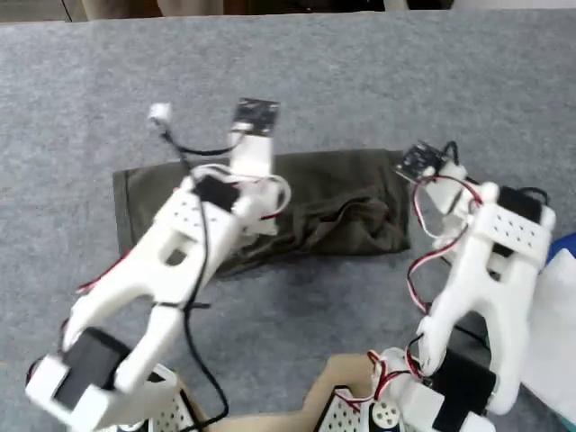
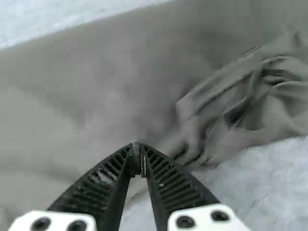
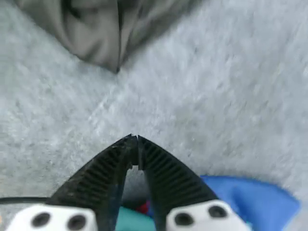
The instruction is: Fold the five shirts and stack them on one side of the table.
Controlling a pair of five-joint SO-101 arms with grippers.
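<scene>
An olive-green shirt (image 1: pixel 333 202) lies partly folded across the middle of the grey table (image 1: pixel 360 72), with bunched folds toward its right end. The left arm (image 1: pixel 198 225) stretches over the shirt's left half. In the left wrist view my left gripper (image 2: pixel 136 150) is shut, its tips meeting just above the smooth olive cloth (image 2: pixel 96 72), with crumpled folds (image 2: pixel 240 106) beyond. The right arm (image 1: pixel 490 243) stands just past the shirt's right end. My right gripper (image 3: pixel 134 139) is shut over bare table, a corner of the shirt (image 3: pixel 96 29) a short way ahead.
A blue cloth (image 1: pixel 565 245) and a pale cloth (image 1: pixel 553 324) lie at the table's right edge; under the right gripper I see the blue cloth (image 3: pixel 255 199) and a teal cloth (image 3: pixel 132 216). A tan sheet (image 1: pixel 346 369) sits between the arm bases.
</scene>
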